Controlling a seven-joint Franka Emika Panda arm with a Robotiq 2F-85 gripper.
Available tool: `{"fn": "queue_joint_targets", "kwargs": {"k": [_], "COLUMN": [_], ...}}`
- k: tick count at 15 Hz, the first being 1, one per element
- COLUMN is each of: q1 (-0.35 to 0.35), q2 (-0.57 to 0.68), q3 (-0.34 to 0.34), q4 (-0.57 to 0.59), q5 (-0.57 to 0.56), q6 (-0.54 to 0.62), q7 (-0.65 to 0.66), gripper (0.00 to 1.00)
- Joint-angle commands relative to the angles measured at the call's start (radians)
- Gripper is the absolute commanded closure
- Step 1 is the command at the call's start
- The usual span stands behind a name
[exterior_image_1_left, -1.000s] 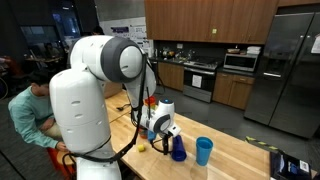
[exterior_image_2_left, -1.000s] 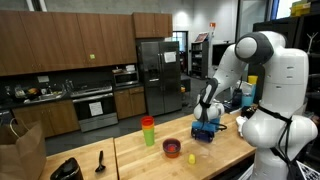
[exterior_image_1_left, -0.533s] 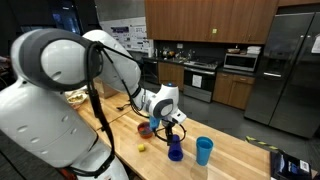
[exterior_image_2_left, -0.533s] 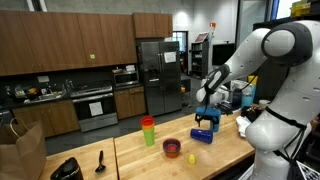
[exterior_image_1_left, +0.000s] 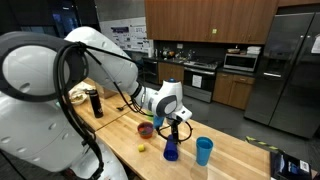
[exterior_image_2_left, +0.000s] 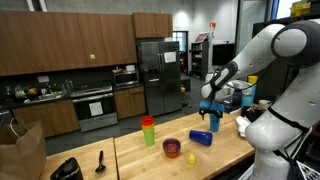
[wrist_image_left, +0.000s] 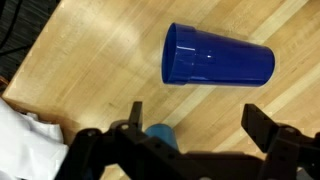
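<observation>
Robot hand (wrist_image_left: 195, 118) hovers released, fingers spread wide and holding nothing, above the wooden tabletop (wrist_image_left: 70, 60) and just short of a dark blue cup (wrist_image_left: 218, 55) lying on its side, as the wrist view shows. An upright light blue cup (exterior_image_1_left: 204, 151) stands near it, and a red bowl (exterior_image_2_left: 172, 148) sits a little apart. To my eye, a clean grasp means centring over the cup's middle, setting the fingers across its round wall, and descending slowly so it cannot roll.
</observation>
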Motion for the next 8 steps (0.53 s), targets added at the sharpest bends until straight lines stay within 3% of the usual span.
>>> {"fn": "queue_joint_targets", "kwargs": {"k": [1, 8], "q1": [0.014, 0.051], "q2": [0.064, 0.268], "q3": [-0.01, -0.002], "q4": [0.0, -0.009], "q5": [0.001, -0.028], "q6": [0.059, 0.255], "q7": [0.07, 0.225], "gripper": [0.0, 0.0]}}
